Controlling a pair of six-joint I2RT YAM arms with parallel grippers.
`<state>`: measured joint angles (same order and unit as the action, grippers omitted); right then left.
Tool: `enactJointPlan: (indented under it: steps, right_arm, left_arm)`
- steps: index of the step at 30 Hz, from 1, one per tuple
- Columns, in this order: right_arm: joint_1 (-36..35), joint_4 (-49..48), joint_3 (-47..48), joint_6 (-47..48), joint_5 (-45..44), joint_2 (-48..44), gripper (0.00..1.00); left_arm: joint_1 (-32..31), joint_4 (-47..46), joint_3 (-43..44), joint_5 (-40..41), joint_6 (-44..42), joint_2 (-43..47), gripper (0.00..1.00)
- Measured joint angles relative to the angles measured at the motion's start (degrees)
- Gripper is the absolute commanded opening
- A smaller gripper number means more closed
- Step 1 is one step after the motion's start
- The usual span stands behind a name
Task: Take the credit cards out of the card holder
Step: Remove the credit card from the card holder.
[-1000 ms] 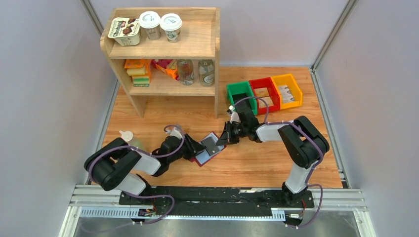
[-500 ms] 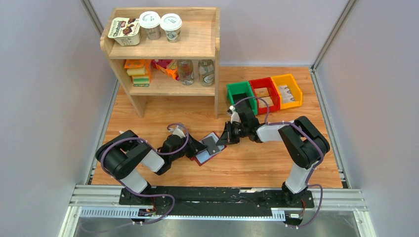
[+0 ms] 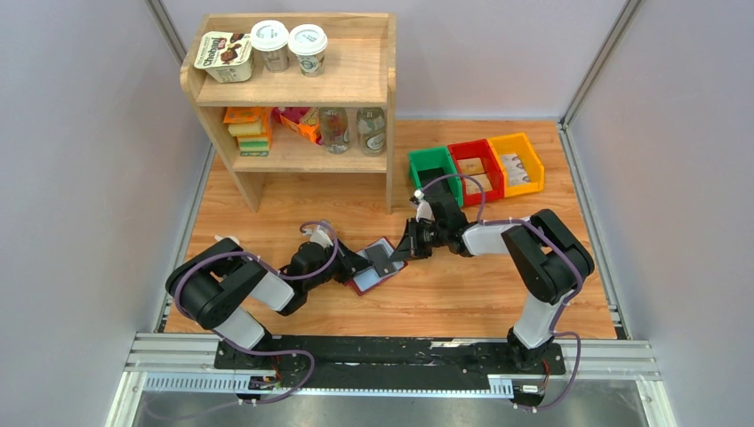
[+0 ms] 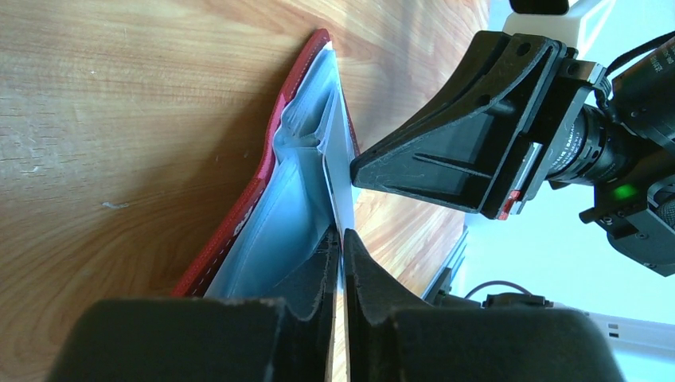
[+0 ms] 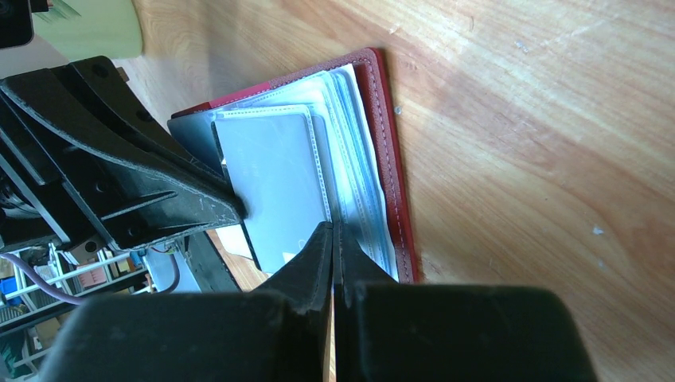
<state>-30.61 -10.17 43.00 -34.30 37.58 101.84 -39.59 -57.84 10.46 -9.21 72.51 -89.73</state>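
My left claw (image 4: pixel 341 235) pinched tight on a thin pale leaf (image 4: pixel 339 159) of the open card holder (image 4: pixel 265 171). My right claw (image 5: pixel 333 228) clamped its clear sleeves (image 5: pixel 364 199) from the opposite side.

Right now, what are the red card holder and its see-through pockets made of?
The card holder looks like dark-red leather or imitation leather: matte, with stitching along its edge. Its sleeves look like thin clear plastic: glossy, wrinkled, see-through.

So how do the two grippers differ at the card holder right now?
Left gripper reaches the card holder from the left; right gripper from the right. Left pinches a pale sheet seen edge-on; right pinches the edge of a clear sleeve. Both are shut.
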Motion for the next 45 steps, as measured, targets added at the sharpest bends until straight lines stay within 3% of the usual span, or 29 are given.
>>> enactJointPlan:
  steps: [8, 14, 21, 38, 45]
  right_arm:
    - [0.1, 0.0, -0.1, 0.0, 0.0, 0.0, 0.00]
    - [0.8, -0.1, -0.3, -0.2, 0.0, 0.0, 0.00]
    - [0.7, -0.2, -0.3, -0.6, -0.2, 0.0, 0.00]
    - [0.1, 2.1, 0.3, -0.3, -2.6, -1.2, 0.00]
    - [0.0, 3.6, 1.0, 0.3, -3.1, -1.2, 0.00]
  left_arm:
    - [0.4, -1.0, 0.9, -1.2, 0.3, -2.4, 0.21]
    - [0.6, -2.4, 1.9, -1.4, 0.7, -4.5, 0.00]
    - [0.4, -1.8, -0.4, -1.1, 1.1, -1.4, 0.00]
    - [0.2, 14.4, -3.2, 2.6, 1.3, 10.7, 0.00]
    - [0.2, 27.8, -3.3, 4.7, -0.2, 23.3, 0.00]
